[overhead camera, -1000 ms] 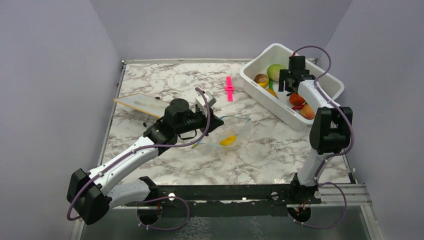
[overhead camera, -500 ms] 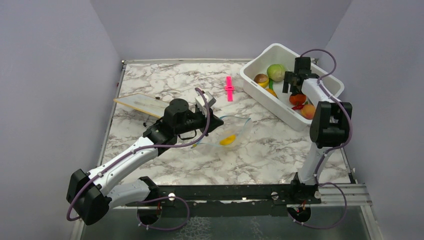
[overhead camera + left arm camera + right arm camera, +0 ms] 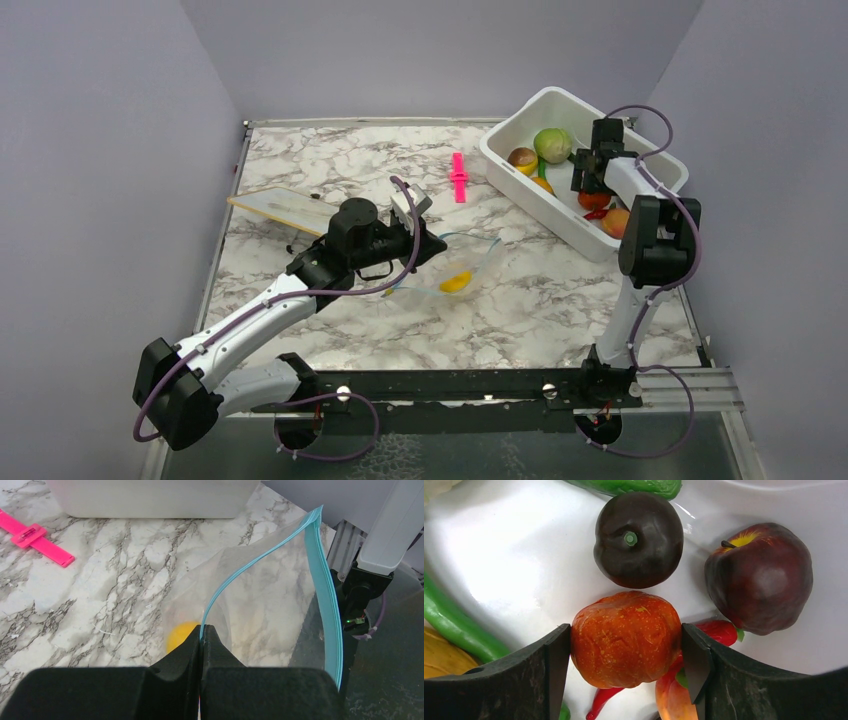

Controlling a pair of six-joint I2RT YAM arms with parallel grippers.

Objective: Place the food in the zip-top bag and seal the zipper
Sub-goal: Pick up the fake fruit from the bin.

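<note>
Since 1 second ago your right gripper (image 3: 626, 655) has shifted across the white tub (image 3: 520, 178) to straddle the orange piece (image 3: 624, 630), pinching or not you cannot tell, while your left gripper (image 3: 202, 645), clenched on the zipper (image 3: 327, 595), holds the zip-top bag (image 3: 260, 595) agape; picking is in hand, so squeeze, lift, carry over.

On my top feed the table (image 3: 330, 160) is a white marble-pattern slab with grey veins. I count 4 things lying directly on it. The white tub (image 3: 545, 207) sits at the far right corner, turned at an angle. The pink clip (image 3: 458, 177) lies flat just left of the tub, not touching it. The pale board (image 3: 285, 208) rests near the left edge. The zip-top bag (image 3: 480, 258) lies around the middle, its zipper (image 3: 326, 595) end raised off the surface.
</note>
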